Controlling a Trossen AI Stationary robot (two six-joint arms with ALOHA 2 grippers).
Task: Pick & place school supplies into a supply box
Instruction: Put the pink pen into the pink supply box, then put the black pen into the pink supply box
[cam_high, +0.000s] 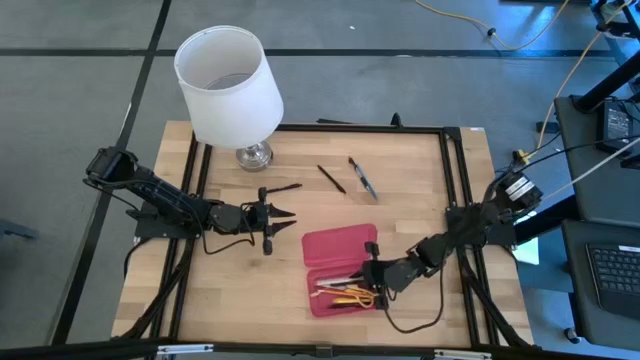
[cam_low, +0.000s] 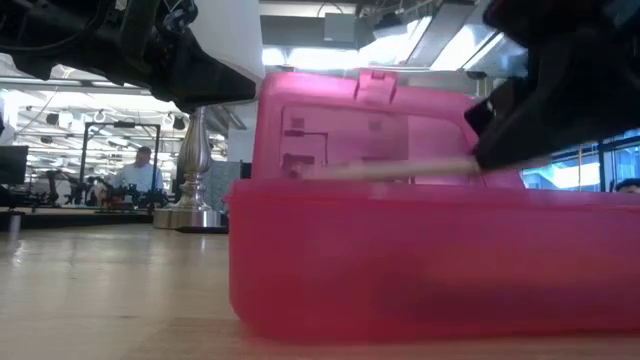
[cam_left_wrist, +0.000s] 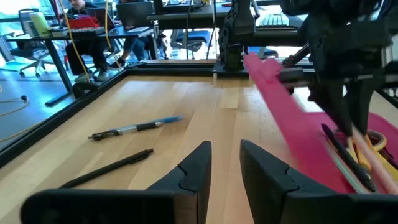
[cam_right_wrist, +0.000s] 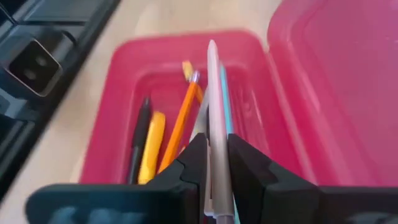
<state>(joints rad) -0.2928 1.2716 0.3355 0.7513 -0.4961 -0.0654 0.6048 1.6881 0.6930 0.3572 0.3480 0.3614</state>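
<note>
The red-pink supply box (cam_high: 340, 290) lies open near the table's near edge, its lid (cam_high: 338, 245) raised on the far side. Its tray holds a black pen (cam_right_wrist: 140, 134), yellow-handled scissors (cam_right_wrist: 153, 143), an orange pencil (cam_right_wrist: 181, 118) and a teal pen (cam_right_wrist: 226, 115). My right gripper (cam_right_wrist: 217, 163) hovers over the tray's right end, shut on a pale grey pen (cam_right_wrist: 213, 93). My left gripper (cam_left_wrist: 224, 163) is open and holds nothing; it sits high over the table, left of the box. A black pen (cam_left_wrist: 109, 168) and a grey pen (cam_left_wrist: 137, 127) lie flat on the wood beyond it. My right gripper pinches the pale grey pen near one end (cam_right_wrist: 217, 152) between its two fingers. The pen runs along the fingers and sticks out ahead of them, toward the table's left. It sits about level, lifted clear just above the tray's rim (cam_low: 400, 170).
A white-shaded lamp (cam_high: 230, 85) stands on its metal base (cam_high: 254, 155) at the table's far left. The two loose pens (cam_high: 332, 178) (cam_high: 362, 178) lie far of the box. A black frame (cam_high: 455, 180) borders the wooden top. Bare wood lies between the left gripper and the box.
</note>
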